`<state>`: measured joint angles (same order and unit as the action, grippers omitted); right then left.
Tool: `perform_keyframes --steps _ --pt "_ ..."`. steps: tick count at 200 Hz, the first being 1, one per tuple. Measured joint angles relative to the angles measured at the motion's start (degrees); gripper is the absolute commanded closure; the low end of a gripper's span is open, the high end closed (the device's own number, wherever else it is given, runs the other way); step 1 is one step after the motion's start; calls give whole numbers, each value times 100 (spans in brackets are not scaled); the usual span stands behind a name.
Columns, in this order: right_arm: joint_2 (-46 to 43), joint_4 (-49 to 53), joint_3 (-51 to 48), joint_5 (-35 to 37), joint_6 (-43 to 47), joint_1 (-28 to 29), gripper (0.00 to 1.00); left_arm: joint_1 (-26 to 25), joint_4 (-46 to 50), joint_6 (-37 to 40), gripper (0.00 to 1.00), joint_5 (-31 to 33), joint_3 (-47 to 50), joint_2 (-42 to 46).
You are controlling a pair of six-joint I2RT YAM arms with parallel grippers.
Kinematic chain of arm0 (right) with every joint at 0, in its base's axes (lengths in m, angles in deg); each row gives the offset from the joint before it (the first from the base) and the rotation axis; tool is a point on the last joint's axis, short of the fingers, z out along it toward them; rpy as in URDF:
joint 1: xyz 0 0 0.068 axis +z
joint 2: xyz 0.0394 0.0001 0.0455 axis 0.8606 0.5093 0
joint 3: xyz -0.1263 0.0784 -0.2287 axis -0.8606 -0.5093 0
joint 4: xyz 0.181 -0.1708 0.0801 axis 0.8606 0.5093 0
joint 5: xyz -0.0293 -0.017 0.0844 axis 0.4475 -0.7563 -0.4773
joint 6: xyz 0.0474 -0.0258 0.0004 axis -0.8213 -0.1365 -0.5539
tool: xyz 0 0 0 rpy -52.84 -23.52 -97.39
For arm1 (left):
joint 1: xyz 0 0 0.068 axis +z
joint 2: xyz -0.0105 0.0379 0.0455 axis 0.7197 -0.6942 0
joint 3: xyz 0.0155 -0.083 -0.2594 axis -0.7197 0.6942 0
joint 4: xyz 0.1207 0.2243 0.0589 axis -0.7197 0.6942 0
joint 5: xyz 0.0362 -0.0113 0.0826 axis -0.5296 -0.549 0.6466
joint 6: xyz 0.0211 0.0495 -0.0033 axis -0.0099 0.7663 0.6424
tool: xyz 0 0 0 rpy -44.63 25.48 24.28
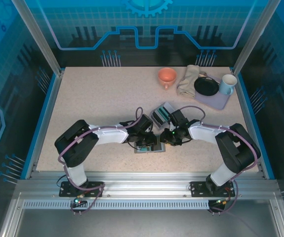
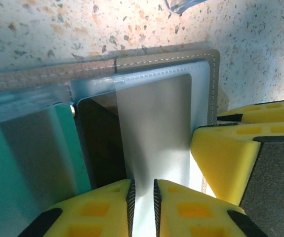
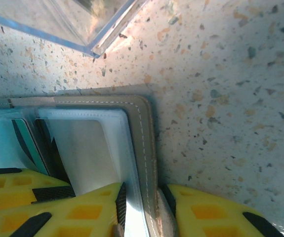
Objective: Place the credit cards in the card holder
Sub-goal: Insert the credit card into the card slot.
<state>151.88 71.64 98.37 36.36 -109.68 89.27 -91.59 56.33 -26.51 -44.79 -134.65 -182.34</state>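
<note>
Top external: 1 card holder (image 1: 150,147) lies open on the counter (image 1: 97,98), with 2 arms meeting over it. The left gripper (image 1: 144,143) sits near its middle and the right gripper (image 1: 165,139) at its right end, both equally close. 1 clear box (image 1: 162,114) stands just behind the holder.

Left wrist: the left gripper (image 2: 142,193) is part open over 1 whitish card (image 2: 154,128). The card's long axis runs straight ahead from the fingertips into the holder's clear sleeve, and its far end is already near the stitched rim of the holder (image 2: 213,84). Left of it inside the holder lie 1 dark card (image 2: 100,143) and 1 teal card (image 2: 65,148), 3 cards in all. The coming push likely needs to follow that same axis, away from the gripper.

Right wrist: the right gripper (image 3: 144,197) pinches the holder's right cover edge (image 3: 144,143), its 2 fingers either side of the rim, apparently steadying it. The sleeve with the whitish card (image 3: 85,148) lies just left of that edge, and the box corner (image 3: 82,24) is beyond the holder.
</note>
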Motion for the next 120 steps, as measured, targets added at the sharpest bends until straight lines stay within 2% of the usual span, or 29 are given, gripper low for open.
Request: perform_keyframes --steps 30,67,96,120 --pt "0 17 11 20 2 7 71 -13 203 57 74 219 26 170" --pt "0 66 42 39 22 11 72 -15 380 87 68 544 367 822" --pt "0 63 42 37 20 17 72 -15 391 98 70 603 444 942" --pt "0 61 42 39 20 22 72 -15 387 101 76 595 444 916"
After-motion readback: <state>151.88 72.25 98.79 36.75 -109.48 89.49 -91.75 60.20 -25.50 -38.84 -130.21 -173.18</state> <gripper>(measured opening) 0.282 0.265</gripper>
